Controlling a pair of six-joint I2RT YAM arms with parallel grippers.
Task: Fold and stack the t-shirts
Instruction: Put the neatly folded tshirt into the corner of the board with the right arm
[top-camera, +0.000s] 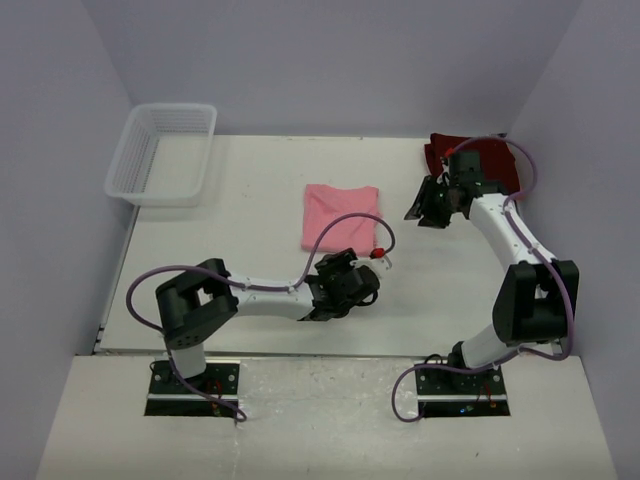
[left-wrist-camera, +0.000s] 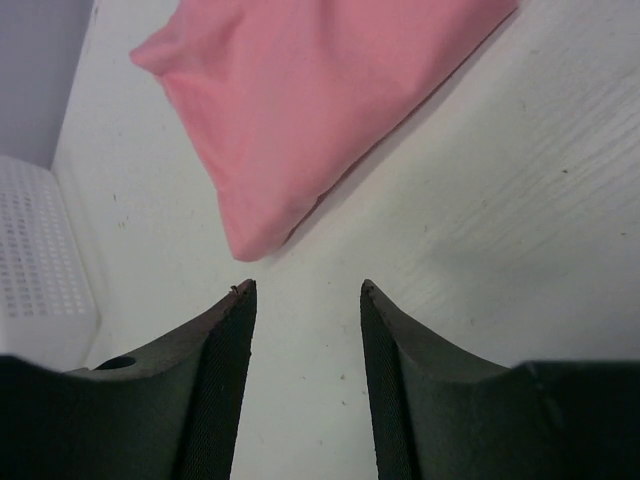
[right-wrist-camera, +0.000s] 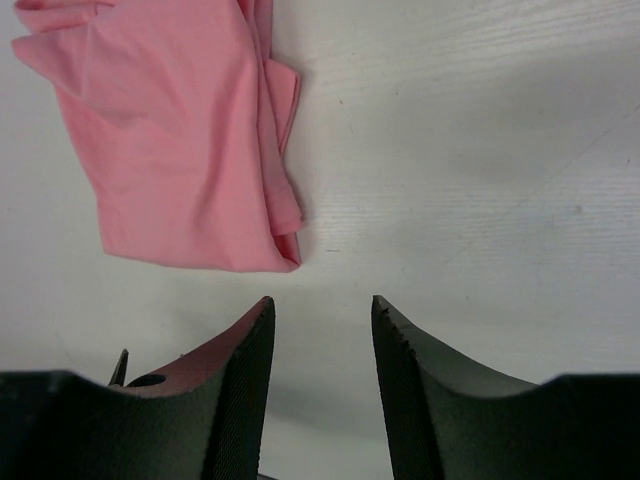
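Observation:
The light pink t-shirt (top-camera: 341, 216) lies folded in a rough square at the table's middle. It also shows in the left wrist view (left-wrist-camera: 300, 100) and the right wrist view (right-wrist-camera: 180, 140). The dark maroon t-shirt (top-camera: 490, 157) lies bunched at the far right corner, partly hidden by the right arm. My left gripper (top-camera: 377, 259) is open and empty, just at the near edge of the pink shirt (left-wrist-camera: 305, 290). My right gripper (top-camera: 425, 207) is open and empty, between the two shirts, above bare table (right-wrist-camera: 322, 302).
A white plastic lattice basket (top-camera: 165, 152) stands at the far left; its corner shows in the left wrist view (left-wrist-camera: 40, 270). Grey walls close in the table on three sides. The arm bases sit at the near edge.

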